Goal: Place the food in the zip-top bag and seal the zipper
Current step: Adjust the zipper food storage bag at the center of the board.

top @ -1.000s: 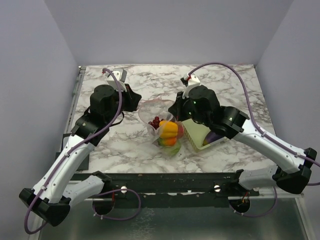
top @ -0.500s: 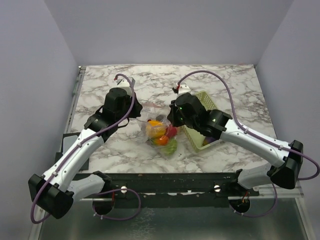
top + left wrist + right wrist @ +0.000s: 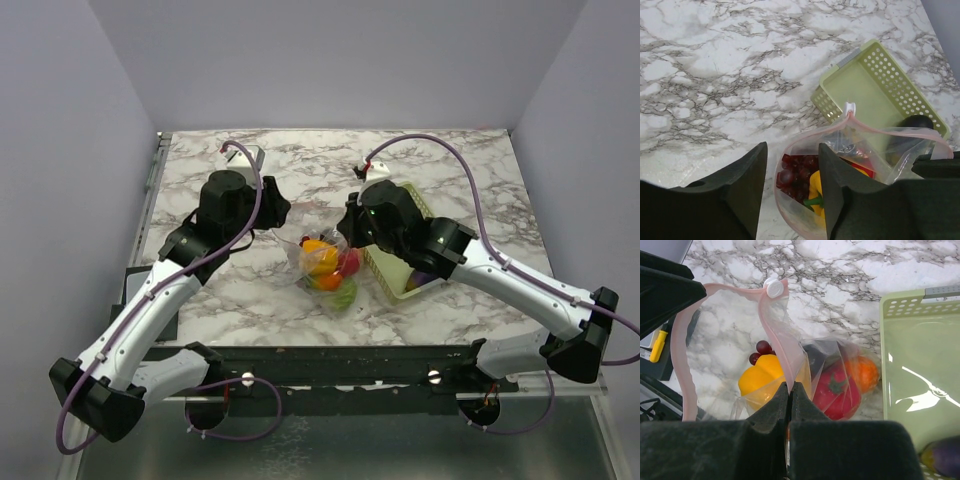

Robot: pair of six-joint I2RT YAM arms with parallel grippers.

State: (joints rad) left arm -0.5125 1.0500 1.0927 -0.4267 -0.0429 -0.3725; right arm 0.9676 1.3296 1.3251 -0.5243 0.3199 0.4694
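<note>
Where the two arms meet over the table [image 3: 300,160], the bag [image 3: 322,268] is seen just left of the basket [image 3: 398,270], its mouth lifted and gaping. The zipper [image 3: 682,355] is pinched by the right gripper [image 3: 789,388], whose jaws are closed flat on the pink strip not far from the white slider [image 3: 774,288]. The left gripper [image 3: 792,152] is held open, its fingers [image 3: 740,185] set either side of the opposite rim without clamping it. Most of the food is contained in the bag: grapes [image 3: 790,176], a yellow pepper [image 3: 762,381], a tomato [image 3: 832,390] and an orange [image 3: 866,371] are made out through the plastic. A green piece [image 3: 343,294] is seen at the bag's near end. The eggplant [image 3: 425,276] is found in the basket, at its near corner. The zipper is not sealed.
</note>
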